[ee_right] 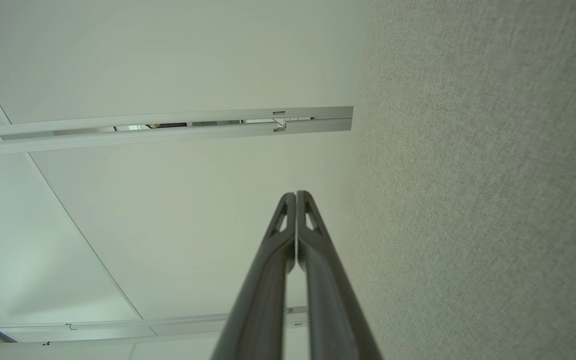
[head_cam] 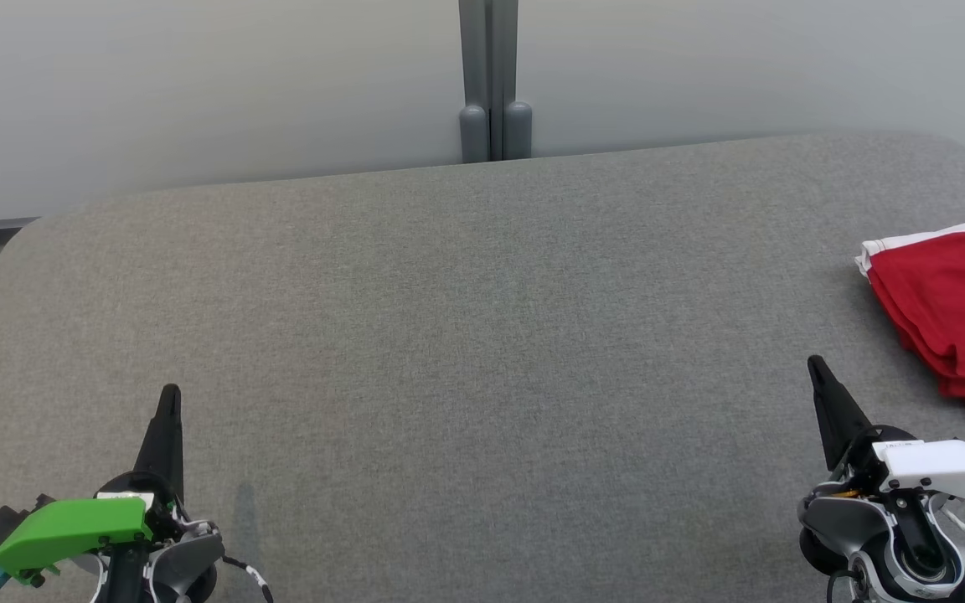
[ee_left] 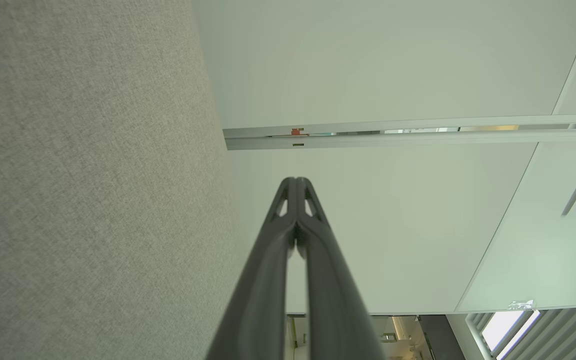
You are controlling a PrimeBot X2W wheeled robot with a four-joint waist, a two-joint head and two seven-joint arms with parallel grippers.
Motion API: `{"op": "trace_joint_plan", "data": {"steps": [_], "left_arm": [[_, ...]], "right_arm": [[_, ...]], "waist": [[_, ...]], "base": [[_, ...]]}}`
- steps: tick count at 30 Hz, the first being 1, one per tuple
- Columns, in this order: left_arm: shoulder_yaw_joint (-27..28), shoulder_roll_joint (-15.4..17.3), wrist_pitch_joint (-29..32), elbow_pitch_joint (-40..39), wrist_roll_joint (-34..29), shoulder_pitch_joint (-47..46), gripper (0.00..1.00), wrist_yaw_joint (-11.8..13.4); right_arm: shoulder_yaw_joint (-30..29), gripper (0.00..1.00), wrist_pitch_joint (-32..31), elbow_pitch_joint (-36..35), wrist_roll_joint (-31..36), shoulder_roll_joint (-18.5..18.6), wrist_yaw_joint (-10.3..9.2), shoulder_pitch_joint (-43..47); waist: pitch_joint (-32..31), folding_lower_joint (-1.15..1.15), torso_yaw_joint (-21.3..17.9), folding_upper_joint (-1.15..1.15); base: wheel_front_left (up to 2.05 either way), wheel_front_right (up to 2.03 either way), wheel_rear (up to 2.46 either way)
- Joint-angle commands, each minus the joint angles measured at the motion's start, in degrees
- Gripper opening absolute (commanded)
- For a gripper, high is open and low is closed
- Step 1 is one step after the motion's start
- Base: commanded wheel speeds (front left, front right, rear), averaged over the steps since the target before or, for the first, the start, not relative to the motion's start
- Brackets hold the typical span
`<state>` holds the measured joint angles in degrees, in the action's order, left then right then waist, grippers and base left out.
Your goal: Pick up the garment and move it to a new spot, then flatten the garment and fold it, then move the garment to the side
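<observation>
- right of my right gripper (head_cam: 817,366), near but apart, lies the folded red garment (head_cam: 952,310).
- my left gripper (head_cam: 169,394) is well apart; both pressed together, empty.

You have soft, even, diffuse light in the head view; focus holds sharp across the grey table (head_cam: 466,318); one faint shadow (head_cam: 245,511) lies just beside the left gripper (head_cam: 169,392). Your wrist views carry a greenish cast; the fingers (ee_left: 263,300) blur toward the bottom edge; a window (ee_left: 505,325) at the left wrist view's lower right is blown out white.
</observation>
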<state>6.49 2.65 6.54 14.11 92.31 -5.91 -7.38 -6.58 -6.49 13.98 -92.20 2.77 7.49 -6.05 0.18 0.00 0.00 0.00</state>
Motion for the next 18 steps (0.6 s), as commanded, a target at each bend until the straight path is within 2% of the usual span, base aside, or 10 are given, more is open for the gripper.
{"op": "trace_joint_plan", "data": {"steps": [1,18], "left_arm": [[0.2,0.4,0.2,-0.1,0.2,-0.7,0.0,-0.2],[0.1,0.4,0.2,-0.1,0.2,-0.7,0.0,-0.2]], "right_arm": [[-0.1,0.0,-0.2,0.1,-0.4,0.1,0.0,-0.4],[-0.1,0.0,-0.2,0.1,-0.4,0.1,0.0,-0.4]], "waist": [[0.0,0.0,0.0,0.0],[0.0,0.0,0.0,0.0]], "base": [[0.0,0.0,0.0],[0.0,0.0,0.0]]}}
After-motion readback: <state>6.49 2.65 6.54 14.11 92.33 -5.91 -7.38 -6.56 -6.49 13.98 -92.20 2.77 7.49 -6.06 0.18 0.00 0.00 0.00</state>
